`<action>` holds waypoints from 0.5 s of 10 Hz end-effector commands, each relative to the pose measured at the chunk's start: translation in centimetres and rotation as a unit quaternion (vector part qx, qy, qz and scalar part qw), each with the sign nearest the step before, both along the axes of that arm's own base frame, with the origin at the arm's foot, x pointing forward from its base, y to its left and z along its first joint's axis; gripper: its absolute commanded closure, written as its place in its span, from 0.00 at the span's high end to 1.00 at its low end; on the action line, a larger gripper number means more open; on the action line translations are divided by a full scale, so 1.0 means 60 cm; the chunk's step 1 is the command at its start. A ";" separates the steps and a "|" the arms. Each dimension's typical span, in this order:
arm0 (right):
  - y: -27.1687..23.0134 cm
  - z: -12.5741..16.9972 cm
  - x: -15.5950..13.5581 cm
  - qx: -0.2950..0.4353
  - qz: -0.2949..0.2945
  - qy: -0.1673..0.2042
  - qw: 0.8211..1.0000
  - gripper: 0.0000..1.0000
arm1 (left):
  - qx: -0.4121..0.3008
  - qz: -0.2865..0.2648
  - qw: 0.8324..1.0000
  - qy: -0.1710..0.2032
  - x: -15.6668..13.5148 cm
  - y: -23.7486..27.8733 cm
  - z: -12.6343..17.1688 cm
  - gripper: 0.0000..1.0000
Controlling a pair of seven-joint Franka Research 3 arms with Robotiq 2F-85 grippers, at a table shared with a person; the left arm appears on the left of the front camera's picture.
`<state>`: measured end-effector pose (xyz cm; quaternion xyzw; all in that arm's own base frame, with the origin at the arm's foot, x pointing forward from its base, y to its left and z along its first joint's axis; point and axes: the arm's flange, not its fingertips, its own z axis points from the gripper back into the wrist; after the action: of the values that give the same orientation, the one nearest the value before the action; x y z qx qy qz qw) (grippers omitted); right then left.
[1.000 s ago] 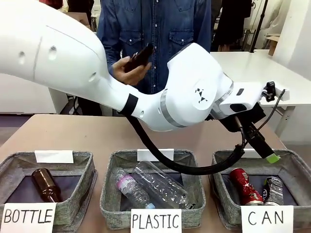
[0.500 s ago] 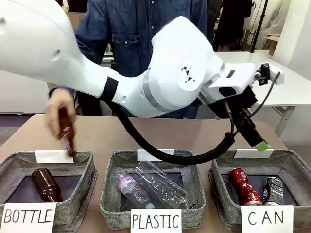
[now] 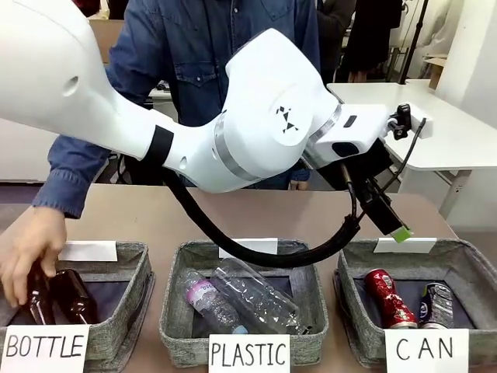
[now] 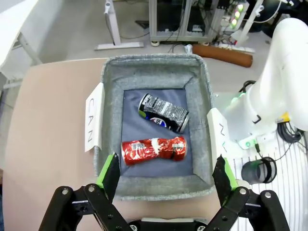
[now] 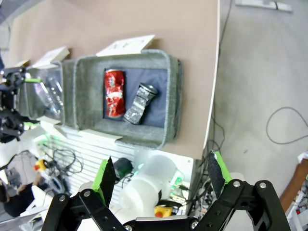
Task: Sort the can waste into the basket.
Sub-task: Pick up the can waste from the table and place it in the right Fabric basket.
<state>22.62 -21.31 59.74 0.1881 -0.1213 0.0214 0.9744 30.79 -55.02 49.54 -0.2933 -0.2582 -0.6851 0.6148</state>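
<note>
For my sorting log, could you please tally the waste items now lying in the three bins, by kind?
Cans: 2, the red can and the dark can, both in the CAN basket.
Clear plastic bottles: 2, a large one and a small one.
Brown glass bottles: 2, one lying, one under the person's hand.
Total: 6.

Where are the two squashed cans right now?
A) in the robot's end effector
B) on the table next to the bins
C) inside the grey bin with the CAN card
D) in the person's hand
C: the red can and the dark can lie side by side on the floor of the CAN bin, and the open left end effector holds nothing.
</note>
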 end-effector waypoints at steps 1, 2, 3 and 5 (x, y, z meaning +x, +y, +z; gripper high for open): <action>-0.003 0.004 -0.004 -0.003 -0.009 0.009 1.000 1.00 | -0.045 -0.016 0.999 0.010 -0.006 -0.009 0.001 1.00; -0.003 0.004 -0.004 -0.003 -0.009 0.009 1.000 1.00 | -0.054 -0.019 0.998 0.006 -0.007 -0.010 0.001 1.00; -0.003 0.004 -0.004 -0.003 -0.009 0.009 1.000 1.00 | -0.053 -0.012 0.999 0.004 -0.002 -0.002 0.003 1.00; -0.003 0.004 -0.004 -0.003 -0.009 0.009 1.000 1.00 | -0.039 0.003 0.999 -0.015 0.005 0.031 0.016 1.00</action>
<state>22.64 -21.29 59.74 0.1882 -0.1213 0.0217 0.9744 31.42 -55.49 49.94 -0.3135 -0.2852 -0.6746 0.6044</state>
